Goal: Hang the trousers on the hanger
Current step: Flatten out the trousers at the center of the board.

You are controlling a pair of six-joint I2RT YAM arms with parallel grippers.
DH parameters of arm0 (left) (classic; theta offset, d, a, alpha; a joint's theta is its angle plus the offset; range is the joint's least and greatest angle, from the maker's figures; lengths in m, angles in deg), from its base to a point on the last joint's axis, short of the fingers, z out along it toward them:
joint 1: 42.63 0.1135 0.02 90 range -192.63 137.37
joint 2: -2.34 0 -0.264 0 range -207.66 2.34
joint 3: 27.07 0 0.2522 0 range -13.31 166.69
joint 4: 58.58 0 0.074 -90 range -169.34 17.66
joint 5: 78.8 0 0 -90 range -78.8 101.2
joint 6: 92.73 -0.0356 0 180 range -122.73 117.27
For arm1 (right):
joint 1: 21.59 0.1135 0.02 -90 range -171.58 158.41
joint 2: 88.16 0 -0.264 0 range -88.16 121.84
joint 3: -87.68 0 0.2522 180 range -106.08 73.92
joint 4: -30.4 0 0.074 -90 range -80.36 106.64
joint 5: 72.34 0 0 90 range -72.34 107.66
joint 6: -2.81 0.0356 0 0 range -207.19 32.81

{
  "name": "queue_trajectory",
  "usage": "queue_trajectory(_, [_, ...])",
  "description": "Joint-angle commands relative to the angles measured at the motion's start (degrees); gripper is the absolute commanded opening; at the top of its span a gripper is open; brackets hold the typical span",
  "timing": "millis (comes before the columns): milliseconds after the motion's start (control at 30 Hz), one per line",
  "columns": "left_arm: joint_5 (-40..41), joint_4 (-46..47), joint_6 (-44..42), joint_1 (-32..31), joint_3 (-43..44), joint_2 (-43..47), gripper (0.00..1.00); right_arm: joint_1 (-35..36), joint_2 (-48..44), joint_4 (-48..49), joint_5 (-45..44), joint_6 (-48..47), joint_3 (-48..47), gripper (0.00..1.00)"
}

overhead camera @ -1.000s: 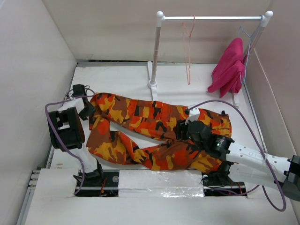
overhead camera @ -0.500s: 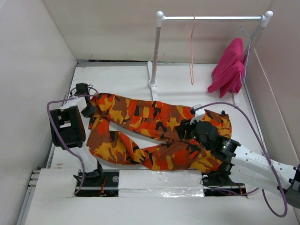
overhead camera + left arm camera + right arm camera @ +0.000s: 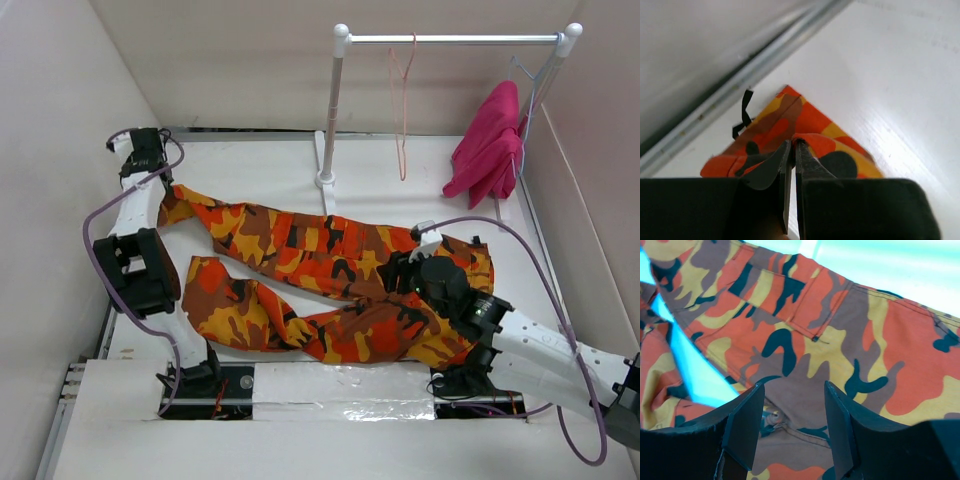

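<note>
Since a second ago the left hand (image 3: 792,146) has swung to the far left corner of the desk (image 3: 260,165), pinched tight on one cuff of the trousers (image 3: 320,260), apparently to pull that leg straight. Meanwhile the right hand (image 3: 793,386) hovers, jaws parted, above the seat, perhaps to pin it. Well apart, the hanger (image 3: 402,110) hangs on the rail (image 3: 450,39), edge-on and faint; the right arm hides part of the waistband
</note>
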Motion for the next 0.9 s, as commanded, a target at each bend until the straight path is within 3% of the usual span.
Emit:
queue_trajectory(0, [8.8, -1.6, -2.9, 0.2, 5.6, -1.1, 0.0, -1.2, -0.4, 2.9, -1.8, 1.1, 1.2, 0.57])
queue_trajectory(100, [17.9, -1.7, -6.6, -2.2, 11.3, -2.9, 0.0, -4.6, 0.5, 1.6, -3.3, 2.3, 1.1, 0.58])
queue_trajectory(233, [20.2, -1.9, -7.5, -2.2, 18.0, -8.0, 0.0, -9.3, 1.4, -0.9, -2.1, 3.6, 0.7, 0.59])
queue_trajectory(333, [27.4, -2.4, -6.4, -4.1, 19.1, -10.3, 0.0, -10.9, 0.5, -1.9, -2.0, 4.0, 0.6, 0.59])
queue_trajectory(533, [20.9, -2.1, -7.4, -4.9, 23.8, -11.4, 0.0, -17.3, 1.4, -0.8, -3.0, 4.8, 0.5, 0.59])
queue_trajectory(667, [24.6, -6.9, -8.0, -5.5, 29.0, -17.0, 0.0, -24.1, 6.4, -0.7, -2.0, 6.7, -1.5, 0.66])
queue_trajectory(800, [25.6, -6.7, -7.6, -5.5, 28.7, -20.0, 0.0, -37.4, 11.4, 2.9, 2.6, 6.6, -1.3, 0.76])
queue_trajectory(867, [25.4, -6.0, -7.4, -6.0, 28.8, -21.7, 0.0, -42.9, 15.6, 5.6, 6.0, 5.9, -1.5, 0.76])
